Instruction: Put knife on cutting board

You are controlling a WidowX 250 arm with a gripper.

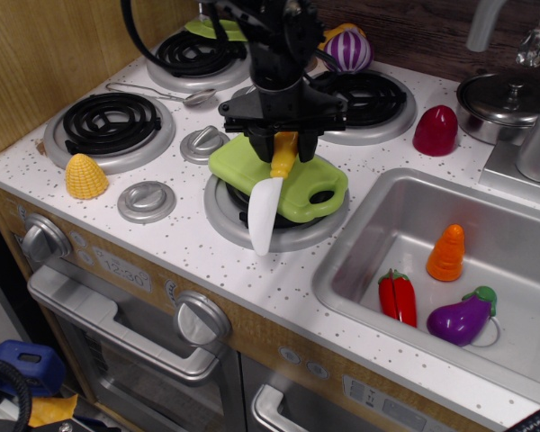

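While the cutting board (279, 176) sits on the burner near the worktop's front edge, the transport step is judged nearly done. The gripper (283, 142) is clamped on the yellow handle of the knife (268, 200), blade hanging past the board's front edge. Next: blade to be brought over the board, lowered, released.

cutting board (292, 184): far edge behind arm | faucet (483, 22): cut off

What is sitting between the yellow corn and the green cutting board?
A round silver stove knob sits on the counter between the corn and the cutting board. The rest of that stretch is bare speckled countertop, as the single camera view shows.
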